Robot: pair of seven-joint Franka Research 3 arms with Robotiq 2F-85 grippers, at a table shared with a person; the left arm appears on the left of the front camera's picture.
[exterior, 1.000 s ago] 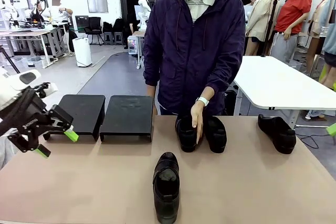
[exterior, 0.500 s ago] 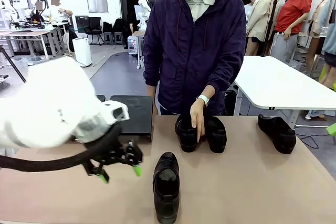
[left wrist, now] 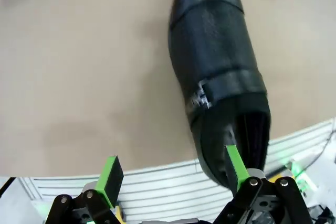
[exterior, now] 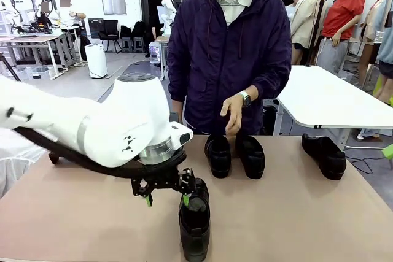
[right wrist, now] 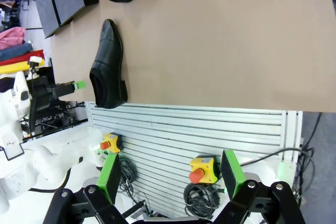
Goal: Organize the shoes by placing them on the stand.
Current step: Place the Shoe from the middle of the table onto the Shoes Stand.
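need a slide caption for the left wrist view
Open left gripper hovers over the table next to a black shoe, one green pad by its heel.

Left arm (exterior: 92, 127): glossy white rounded shell with small black marks, silver ring (exterior: 158, 150) at the wrist, black cable (exterior: 67, 154) along the underside. Left gripper (exterior: 167, 199): black linkage, bright green pads (left wrist: 111, 172), silver pins (left wrist: 250, 182) at the joints. Right gripper (right wrist: 169, 174): same build, black with green pads. Person wears a dark purple zip jacket (exterior: 227, 59) with hood and drawstrings, pale collar (exterior: 232, 1), light-banded watch (exterior: 245, 97).
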